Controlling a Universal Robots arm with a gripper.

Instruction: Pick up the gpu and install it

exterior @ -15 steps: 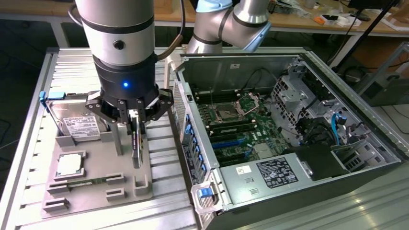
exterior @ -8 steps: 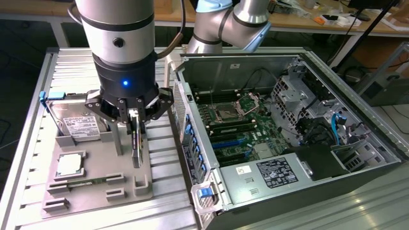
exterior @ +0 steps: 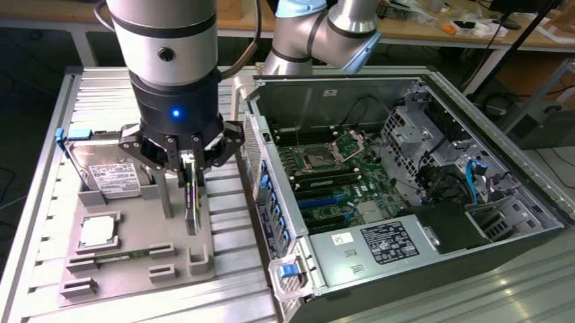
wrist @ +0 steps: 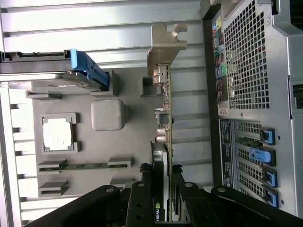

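One robot arm w/ one end effector [exterior: 191, 176] hangs over a grey tray [exterior: 134, 269] on the ribbed metal table [exterior: 235, 303]. The tray has three things in it: one hard drive [exterior: 112, 176], one square chip [exterior: 97, 232] and one thin memory stick [exterior: 121, 257]. The gpu hangs upright in the air over the side of the tray closest to the PC. The end effector's fingers are squeezed in close on the gpu, one on each flat side, so it has hold of the card. From the wrist view the gpu [wrist: 166, 127] looks like a thin green line, w/ its silver bracket [wrist: 165, 45] at the far end and its black fan [wrist: 158, 158] by the fingers. Next to the tray, on the exterior view's right, sits one big open PC case [exterior: 404, 286] w/ a green board [exterior: 337, 182] lying inside. Blue clips [wrist: 267, 137] line the case's back. The arm hides part of the hard drive. The gpu's bottom edge is off the tray.
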